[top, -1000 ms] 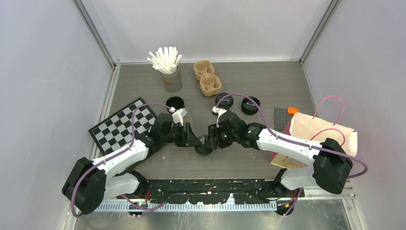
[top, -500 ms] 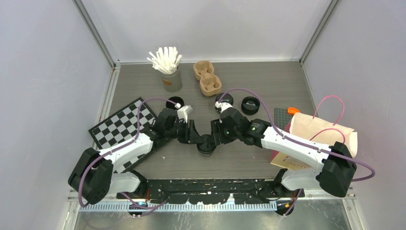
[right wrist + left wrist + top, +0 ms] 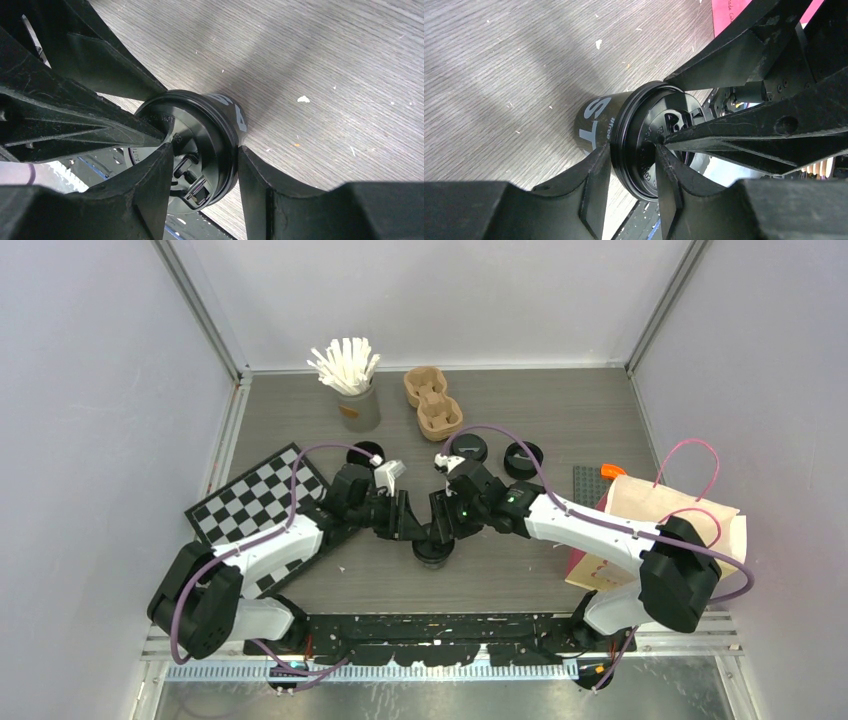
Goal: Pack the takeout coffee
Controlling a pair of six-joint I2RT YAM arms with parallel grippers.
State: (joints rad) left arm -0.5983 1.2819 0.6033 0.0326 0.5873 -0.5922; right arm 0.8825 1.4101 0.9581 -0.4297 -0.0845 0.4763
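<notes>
Lid-seating step, likely. Left pincer (image 3: 631,150), right pincer (image 3: 204,149) both clenched on lid (image 3: 200,122) atop cup (image 3: 596,122). Next you press rim down evenly.

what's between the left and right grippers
A lidded black cup, upright on the table; the left gripper and right gripper each pinch its lid rim. Both wrist views show it.

Soft even light; faint shadows ring the cup (image 3: 594,125) on the table (image 3: 499,60); wrist-view foregrounds blur.
</notes>
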